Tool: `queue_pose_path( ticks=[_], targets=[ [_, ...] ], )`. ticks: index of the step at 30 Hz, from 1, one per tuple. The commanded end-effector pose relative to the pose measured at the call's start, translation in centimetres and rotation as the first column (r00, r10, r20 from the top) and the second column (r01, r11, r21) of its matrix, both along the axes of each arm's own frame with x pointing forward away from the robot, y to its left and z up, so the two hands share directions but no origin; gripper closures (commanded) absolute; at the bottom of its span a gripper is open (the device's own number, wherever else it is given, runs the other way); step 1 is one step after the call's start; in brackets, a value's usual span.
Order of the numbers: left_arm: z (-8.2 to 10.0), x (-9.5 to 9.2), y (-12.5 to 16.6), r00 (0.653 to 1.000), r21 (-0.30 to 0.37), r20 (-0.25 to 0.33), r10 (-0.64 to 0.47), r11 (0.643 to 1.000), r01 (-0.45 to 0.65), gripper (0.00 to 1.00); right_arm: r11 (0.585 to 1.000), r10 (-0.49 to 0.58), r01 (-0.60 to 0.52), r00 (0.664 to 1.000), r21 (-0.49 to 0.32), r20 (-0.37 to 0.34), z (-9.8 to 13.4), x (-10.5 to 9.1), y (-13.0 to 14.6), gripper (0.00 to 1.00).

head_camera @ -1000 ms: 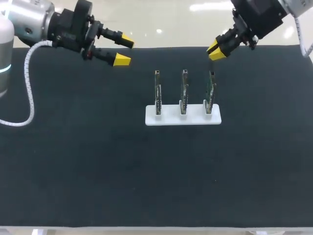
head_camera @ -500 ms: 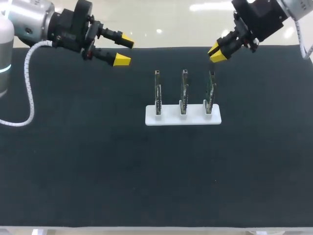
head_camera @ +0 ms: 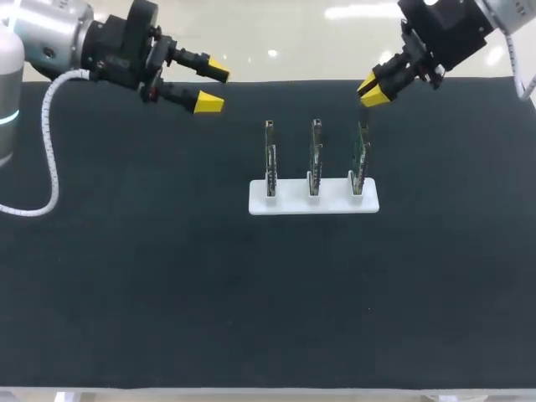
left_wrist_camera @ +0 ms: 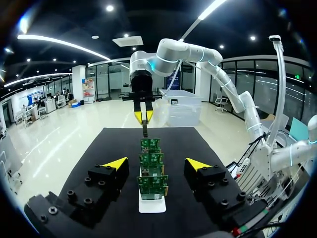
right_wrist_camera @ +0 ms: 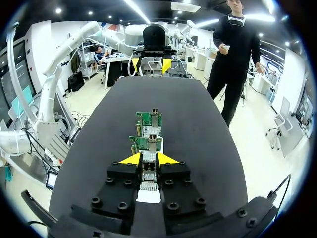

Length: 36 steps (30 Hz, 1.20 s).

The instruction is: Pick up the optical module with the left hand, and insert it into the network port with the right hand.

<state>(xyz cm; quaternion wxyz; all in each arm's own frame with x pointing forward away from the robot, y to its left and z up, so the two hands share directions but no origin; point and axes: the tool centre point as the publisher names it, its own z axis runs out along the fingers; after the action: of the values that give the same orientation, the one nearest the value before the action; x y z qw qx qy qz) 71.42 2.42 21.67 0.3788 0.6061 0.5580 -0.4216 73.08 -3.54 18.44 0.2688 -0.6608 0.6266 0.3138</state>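
found the left gripper [head_camera: 212, 85] spread wide, yellow tips well apart, poised over the far left part of the black table [head_camera: 167, 276] and pointed toward the middle. saw the right gripper [head_camera: 368, 88] over the far right part, just beyond the rightmost of three circuit boards [head_camera: 314, 155], fingers drawn narrow and pinched from two sides on the optical module [left_wrist_camera: 145, 129], a thin dark piece hanging from the yellow tips toward that board in the left wrist view. counted the three green boards standing upright on edge in a row, each slotted into a white base [head_camera: 314, 203] near the table's middle, apart from one another. made out a small metal network port [right_wrist_camera: 152, 135] at the upper edge of a board in the right wrist view, in line ahead of the right gripper's fingers. could not pick out the module's outline in the head view against the dark mat. noted a white coiled cable [head_camera: 48, 142] trailing from the left arm over the table's left side.
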Motion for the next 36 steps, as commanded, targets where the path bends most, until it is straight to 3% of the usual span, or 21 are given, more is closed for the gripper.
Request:
queue_pose_path(
  ticks=[1, 36],
  targets=[
    [0.03, 0.09, -0.09, 1.0, 0.004, -0.001, 0.0, 1.0, 0.0, 0.0, 1.0, 0.001, -0.001, 1.0, 0.001, -0.001, -0.02, 0.11, 0.03, 1.0],
    [0.03, 0.09, -0.09, 1.0, 0.004, -0.001, 0.0, 1.0, 0.0, 0.0, 1.0, -0.007, 0.007, 1.0, 0.01, 0.01, -0.61, -0.34, 0.37, 1.0]
  ],
)
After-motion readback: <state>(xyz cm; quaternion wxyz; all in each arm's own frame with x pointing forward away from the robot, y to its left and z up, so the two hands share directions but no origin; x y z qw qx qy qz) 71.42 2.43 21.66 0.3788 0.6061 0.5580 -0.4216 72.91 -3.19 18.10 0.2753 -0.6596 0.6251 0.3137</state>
